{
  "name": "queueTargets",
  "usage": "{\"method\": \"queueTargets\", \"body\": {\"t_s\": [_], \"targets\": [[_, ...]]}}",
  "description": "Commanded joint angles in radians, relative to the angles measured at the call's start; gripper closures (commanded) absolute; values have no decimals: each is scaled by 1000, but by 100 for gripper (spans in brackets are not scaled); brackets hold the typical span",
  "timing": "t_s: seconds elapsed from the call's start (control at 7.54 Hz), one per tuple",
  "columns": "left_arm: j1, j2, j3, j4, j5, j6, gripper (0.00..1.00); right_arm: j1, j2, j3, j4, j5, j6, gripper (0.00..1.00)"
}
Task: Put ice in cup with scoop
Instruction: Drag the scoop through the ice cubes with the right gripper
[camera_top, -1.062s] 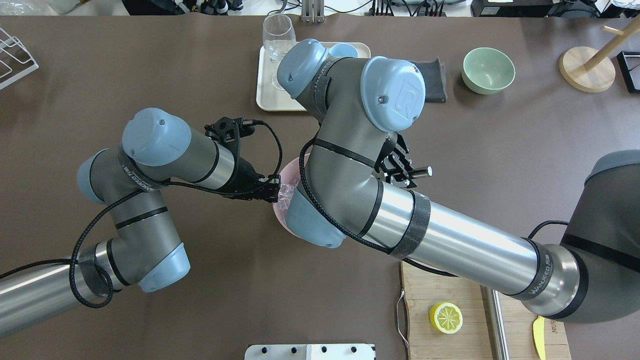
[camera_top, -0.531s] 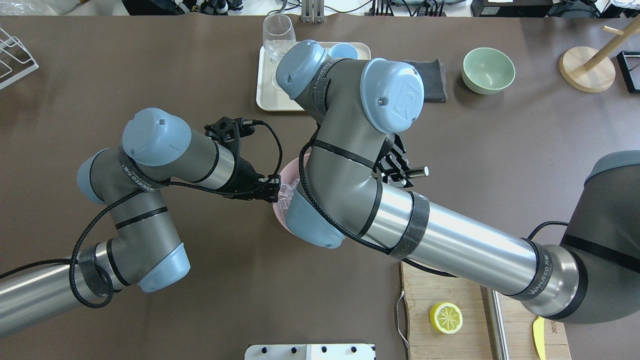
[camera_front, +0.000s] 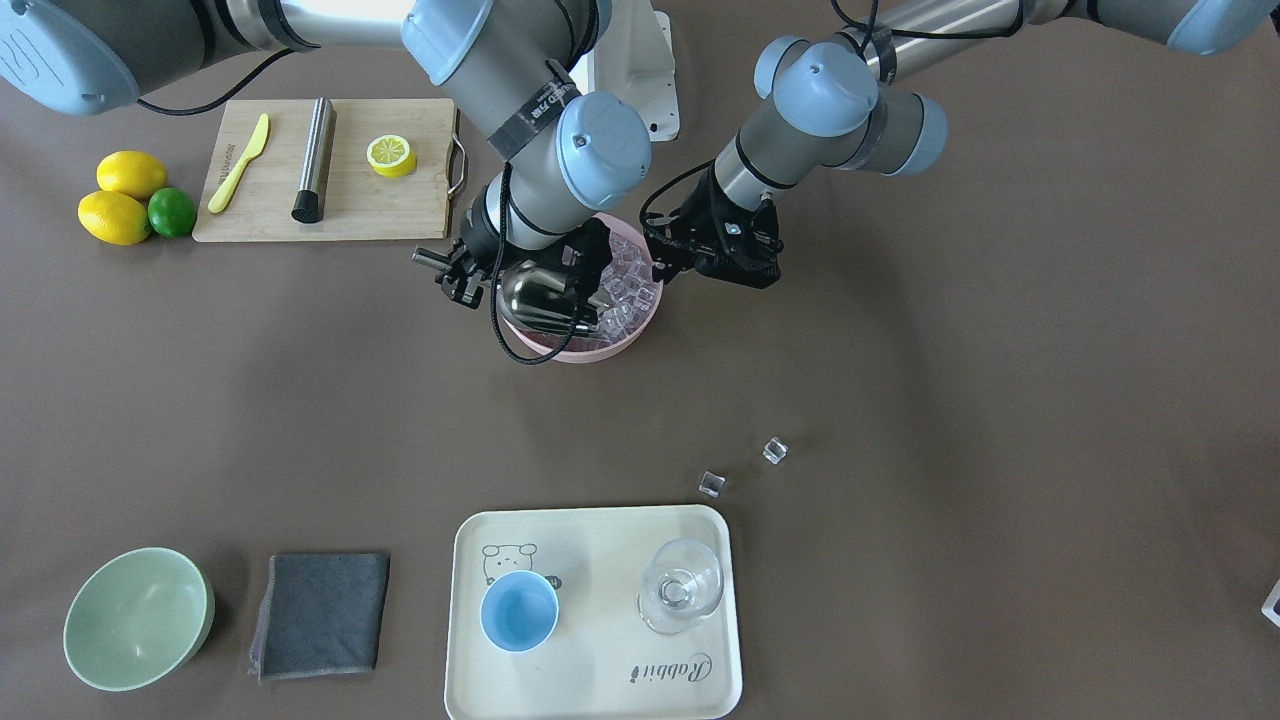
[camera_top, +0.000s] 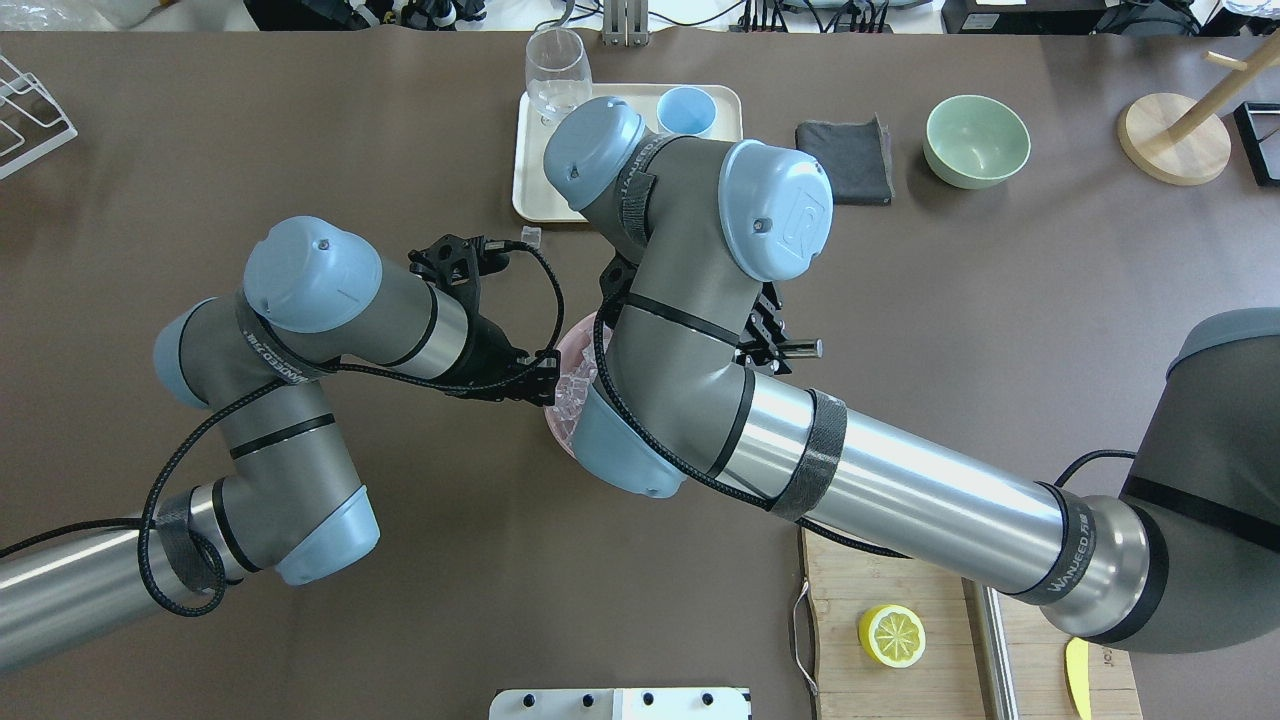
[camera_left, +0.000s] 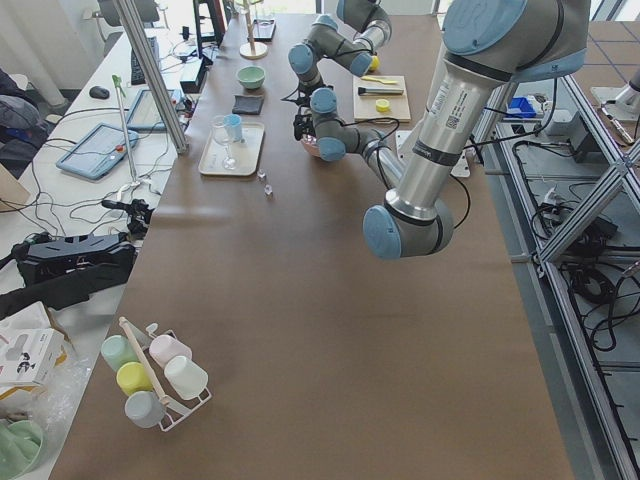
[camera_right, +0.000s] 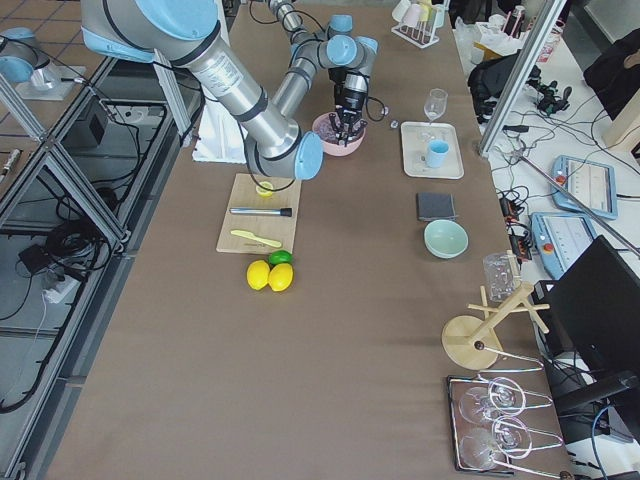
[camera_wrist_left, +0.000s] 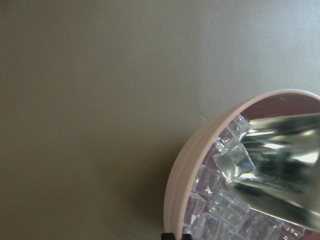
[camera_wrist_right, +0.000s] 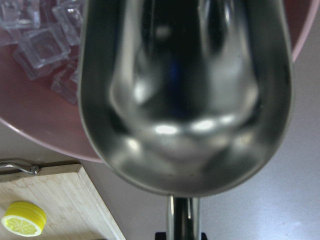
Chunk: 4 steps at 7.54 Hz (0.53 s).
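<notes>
The steel scoop (camera_front: 535, 295) lies low in the pink bowl (camera_front: 580, 355), its mouth against the ice (camera_front: 625, 285). My right gripper (camera_front: 455, 270) is shut on the scoop's handle. In the right wrist view the scoop's trough (camera_wrist_right: 185, 95) looks empty, with ice (camera_wrist_right: 40, 45) beside it. My left gripper (camera_front: 668, 262) is shut on the bowl's rim on the far side from the scoop. Two loose ice cubes (camera_front: 775, 450) lie on the table. The light-blue cup (camera_front: 519, 611) stands empty on the cream tray (camera_front: 600, 540).
A clear glass (camera_front: 680, 587) stands on the tray beside the cup. A grey cloth (camera_front: 320, 612) and a pale green bowl (camera_front: 138, 618) lie next to the tray. A cutting board (camera_front: 340, 205) holds a lemon half, a steel cylinder and a yellow knife.
My right arm has shifted leftward in the overhead view, moving the scoop further across the pink bowl. The cup now shows more fully. The left arm has not moved.
</notes>
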Motion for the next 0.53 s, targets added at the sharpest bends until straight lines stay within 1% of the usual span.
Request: {"method": "queueTargets", "body": {"t_s": [0.0,0.4], "targets": [[0,2,0,0,-1,0,92,-3,-2,-3,69,16,48,100],[0,2,0,0,-1,2,92,-14,-15,1,126,37,103,100]]}}
